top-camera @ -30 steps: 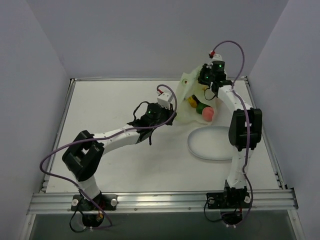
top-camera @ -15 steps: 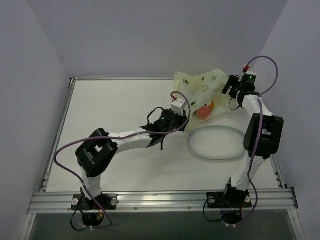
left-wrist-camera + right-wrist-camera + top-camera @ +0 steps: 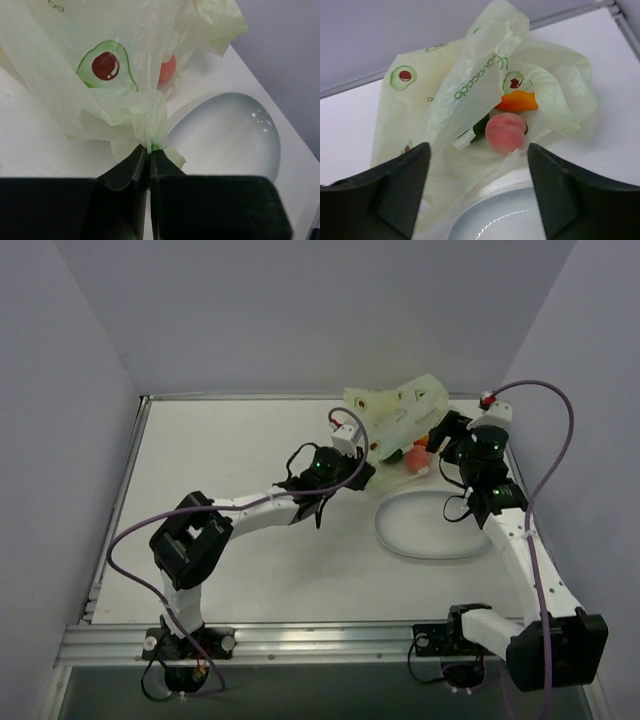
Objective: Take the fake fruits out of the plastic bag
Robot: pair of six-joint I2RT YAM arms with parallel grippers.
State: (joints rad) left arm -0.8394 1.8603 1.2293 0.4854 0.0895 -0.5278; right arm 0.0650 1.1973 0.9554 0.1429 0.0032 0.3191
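**A:** Where's the bag point(image 3: 455, 85)?

**B:** On the far side of the white surface point(image 3: 230, 450), just beyond the plate point(image 3: 384, 536). It looks thin, crinkly and limp. I judge it light and slippery, best gripped at a bunched fold.

**A:** And the pincers?

**B:** My left pincer point(image 3: 149, 150) is clamped tight on such a fold. The right pincer point(image 3: 478, 145) gapes wide, empty. A peach point(image 3: 505, 132) sits in the bag's mouth. It's glossy and likely to roll, so I'd grip across its middle.

Bag point(image 3: 470, 90): thin crinkly transl. plastic. Peach point(image 3: 505, 131): smooth w/ soft sheen. Plate point(image 3: 225, 135): smooth, glossy. Table point(image 3: 220, 440): matt.
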